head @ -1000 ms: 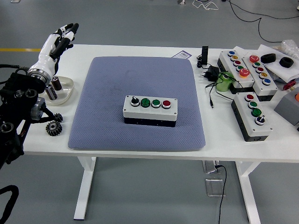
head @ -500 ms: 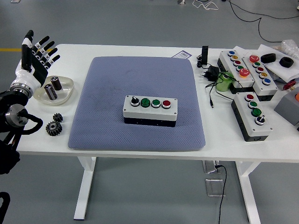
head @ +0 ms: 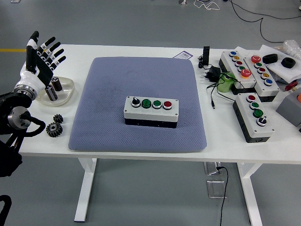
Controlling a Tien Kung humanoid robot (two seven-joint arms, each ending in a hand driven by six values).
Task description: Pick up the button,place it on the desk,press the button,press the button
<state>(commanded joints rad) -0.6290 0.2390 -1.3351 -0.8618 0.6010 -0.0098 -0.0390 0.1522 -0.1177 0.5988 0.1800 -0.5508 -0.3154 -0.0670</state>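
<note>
Left hand (head: 41, 56) is raised at the far left edge of the table, fingers spread wide, palm up-ish, holding nothing; it hovers just over a shallow clear dish (head: 66, 96) with two small cylinders in it. Two dark gears (head: 54, 127) lie just in front of that dish. Right hand not in view. Well apart to the right, the button box (head: 151, 111) sits flat in the middle of a blue-grey mat (head: 108, 94), long side across the view. It's a light grey lid on a black base, four controls in a row: black selector knob, two green buttons, one red button at the right end. Looks like a rigid plastic enclosure, probably moderately heavy for its size, smooth sides so could slip; judged best to grip across the short width, fingers on the front and back walls of the base, clear of the buttons on top. Not fragile, mat under it is soft. More button boxes (head: 254, 113) and cables sit at the table's right side, untouched.
</note>
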